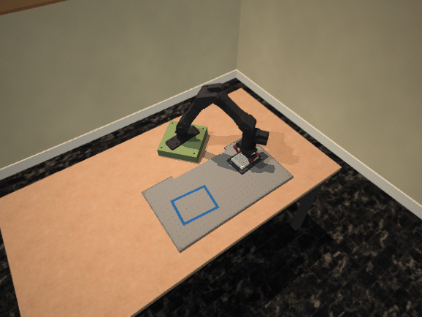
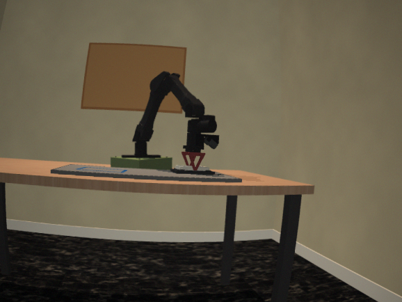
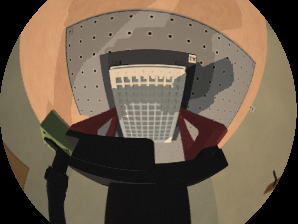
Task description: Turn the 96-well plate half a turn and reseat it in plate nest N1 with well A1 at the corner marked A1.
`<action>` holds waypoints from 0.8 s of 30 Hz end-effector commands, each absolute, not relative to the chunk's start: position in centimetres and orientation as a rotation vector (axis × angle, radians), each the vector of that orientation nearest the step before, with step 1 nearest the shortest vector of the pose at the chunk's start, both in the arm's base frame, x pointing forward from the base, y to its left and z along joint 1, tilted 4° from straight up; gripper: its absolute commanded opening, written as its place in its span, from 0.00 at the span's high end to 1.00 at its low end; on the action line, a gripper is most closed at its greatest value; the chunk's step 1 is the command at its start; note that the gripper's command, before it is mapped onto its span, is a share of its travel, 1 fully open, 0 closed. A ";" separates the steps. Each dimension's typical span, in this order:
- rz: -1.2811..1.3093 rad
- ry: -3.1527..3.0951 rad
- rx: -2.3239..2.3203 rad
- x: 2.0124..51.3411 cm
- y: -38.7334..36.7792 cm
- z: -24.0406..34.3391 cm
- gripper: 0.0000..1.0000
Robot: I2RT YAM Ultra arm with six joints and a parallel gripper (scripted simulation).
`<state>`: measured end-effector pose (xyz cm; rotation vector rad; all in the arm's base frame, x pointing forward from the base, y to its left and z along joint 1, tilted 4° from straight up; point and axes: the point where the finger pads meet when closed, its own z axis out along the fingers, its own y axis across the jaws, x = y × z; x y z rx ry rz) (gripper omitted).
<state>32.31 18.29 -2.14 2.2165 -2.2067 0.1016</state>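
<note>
The white 96-well plate (image 1: 242, 160) lies flat in the black nest N1 (image 1: 246, 168) at the far right of the grey deck. My gripper (image 1: 246, 155) points straight down over it. Its red fingers stand on either side of the plate, closed in against it, gripping it. In the side view the plate (image 2: 191, 168) sits low in the nest with the fingers (image 2: 193, 163) reaching down to it. In the wrist view the plate (image 3: 148, 96) fills the space between the red fingers, with the nest's dark frame (image 3: 149, 58) around its far end. I cannot tell which corner is cut off.
The blue taped outline B1 (image 1: 194, 204) lies on the grey deck (image 1: 219, 186) to the front left of the nest, with nothing in it. The arm's green base block (image 1: 183, 142) stands behind the deck. The table's right edge is close beyond the nest.
</note>
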 end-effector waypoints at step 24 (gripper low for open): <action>0.107 -2.216 2.226 32.5 18.5 -1.3 0.00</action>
